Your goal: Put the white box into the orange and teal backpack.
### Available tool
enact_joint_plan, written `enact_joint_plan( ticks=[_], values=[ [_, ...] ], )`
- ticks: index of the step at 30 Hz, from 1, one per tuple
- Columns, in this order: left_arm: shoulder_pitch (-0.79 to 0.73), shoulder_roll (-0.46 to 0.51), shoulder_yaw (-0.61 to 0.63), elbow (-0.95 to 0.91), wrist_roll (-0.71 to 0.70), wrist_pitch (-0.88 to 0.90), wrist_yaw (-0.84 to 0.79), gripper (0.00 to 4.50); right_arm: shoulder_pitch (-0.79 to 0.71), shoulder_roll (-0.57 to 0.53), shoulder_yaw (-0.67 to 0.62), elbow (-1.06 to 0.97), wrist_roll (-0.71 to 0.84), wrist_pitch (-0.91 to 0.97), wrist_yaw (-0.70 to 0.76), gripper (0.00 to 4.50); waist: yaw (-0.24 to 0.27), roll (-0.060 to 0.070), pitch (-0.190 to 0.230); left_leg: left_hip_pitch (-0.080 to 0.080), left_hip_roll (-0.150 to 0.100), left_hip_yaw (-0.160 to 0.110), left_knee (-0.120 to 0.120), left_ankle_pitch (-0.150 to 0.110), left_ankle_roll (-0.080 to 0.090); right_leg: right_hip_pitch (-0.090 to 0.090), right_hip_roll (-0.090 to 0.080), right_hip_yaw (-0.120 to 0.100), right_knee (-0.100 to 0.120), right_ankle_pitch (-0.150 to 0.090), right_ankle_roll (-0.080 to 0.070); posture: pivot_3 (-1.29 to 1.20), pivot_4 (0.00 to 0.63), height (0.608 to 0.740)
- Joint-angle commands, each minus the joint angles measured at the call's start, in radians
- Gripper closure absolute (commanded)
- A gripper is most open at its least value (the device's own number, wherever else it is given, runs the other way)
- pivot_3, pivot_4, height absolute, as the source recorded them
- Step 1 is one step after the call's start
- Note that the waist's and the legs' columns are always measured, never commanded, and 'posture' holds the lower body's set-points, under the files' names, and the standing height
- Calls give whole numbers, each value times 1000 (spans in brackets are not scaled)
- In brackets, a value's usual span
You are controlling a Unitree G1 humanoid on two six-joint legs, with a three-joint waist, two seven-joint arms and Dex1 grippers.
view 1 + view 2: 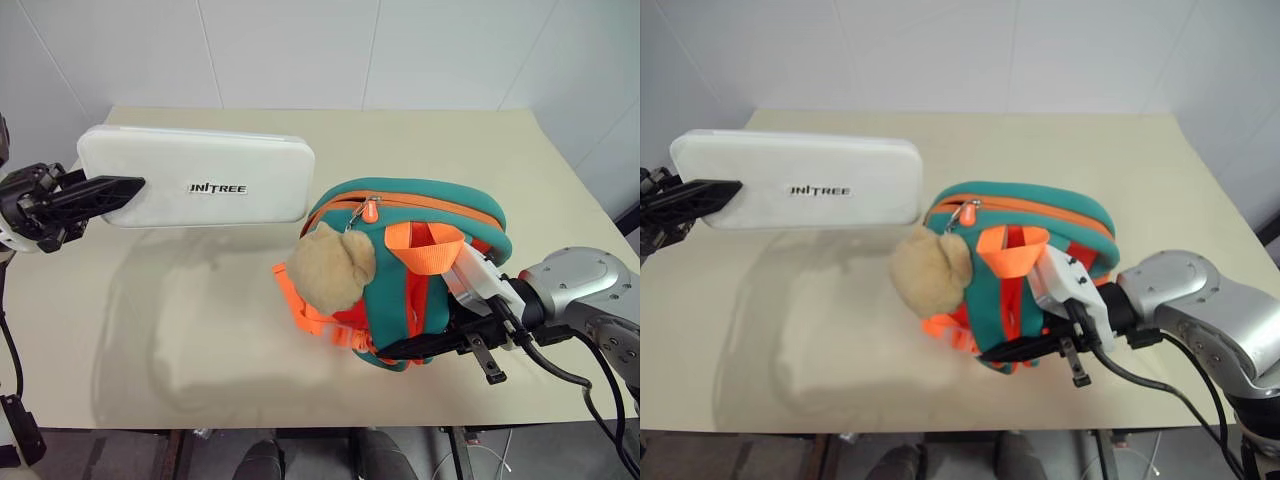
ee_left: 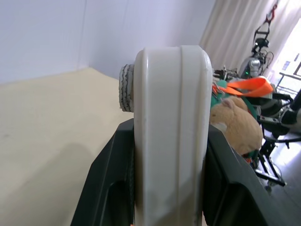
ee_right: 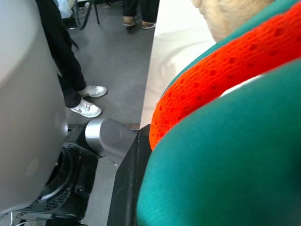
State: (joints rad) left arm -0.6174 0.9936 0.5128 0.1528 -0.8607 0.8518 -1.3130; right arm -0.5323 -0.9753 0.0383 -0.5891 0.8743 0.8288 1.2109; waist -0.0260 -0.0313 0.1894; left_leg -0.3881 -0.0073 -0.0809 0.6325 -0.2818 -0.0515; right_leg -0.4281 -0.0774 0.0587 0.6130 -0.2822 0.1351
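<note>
Tan plush toy [image 1: 332,266] fronts backpack [image 1: 440,215] (zipped).

Bright, even light from overhead fills the scene. The box [image 1: 195,177] casts a broad, soft-edged shadow on the table [image 1: 180,330] below and toward the near edge of it. The backpack [image 1: 400,270] is sharp in both eye views and close to the right wrist camera. No harsh glare shows.
</note>
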Motion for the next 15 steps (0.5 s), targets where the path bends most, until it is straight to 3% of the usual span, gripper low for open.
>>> enact_joint_plan(
  ticks=[1, 15],
  values=[
    [3, -5, 25, -74, -46, -37, -22, 3177, -9, 3, 1, -7, -3, -13, 6, 3913, 0, 0, 0, 0, 0, 0, 0, 0, 0, 0, 0, 0, 0, 0, 0, 0, 150, 740],
    [-17, -6, -97, -73, 0, -110, -83, 3177, -13, 25, 5, -4, -33, -21, -9, 3913, -1, 0, 0, 1, 0, 0, 1, 0, 0, 0, 0, 0, 5, 0, 0, 0, 150, 740]
  ],
)
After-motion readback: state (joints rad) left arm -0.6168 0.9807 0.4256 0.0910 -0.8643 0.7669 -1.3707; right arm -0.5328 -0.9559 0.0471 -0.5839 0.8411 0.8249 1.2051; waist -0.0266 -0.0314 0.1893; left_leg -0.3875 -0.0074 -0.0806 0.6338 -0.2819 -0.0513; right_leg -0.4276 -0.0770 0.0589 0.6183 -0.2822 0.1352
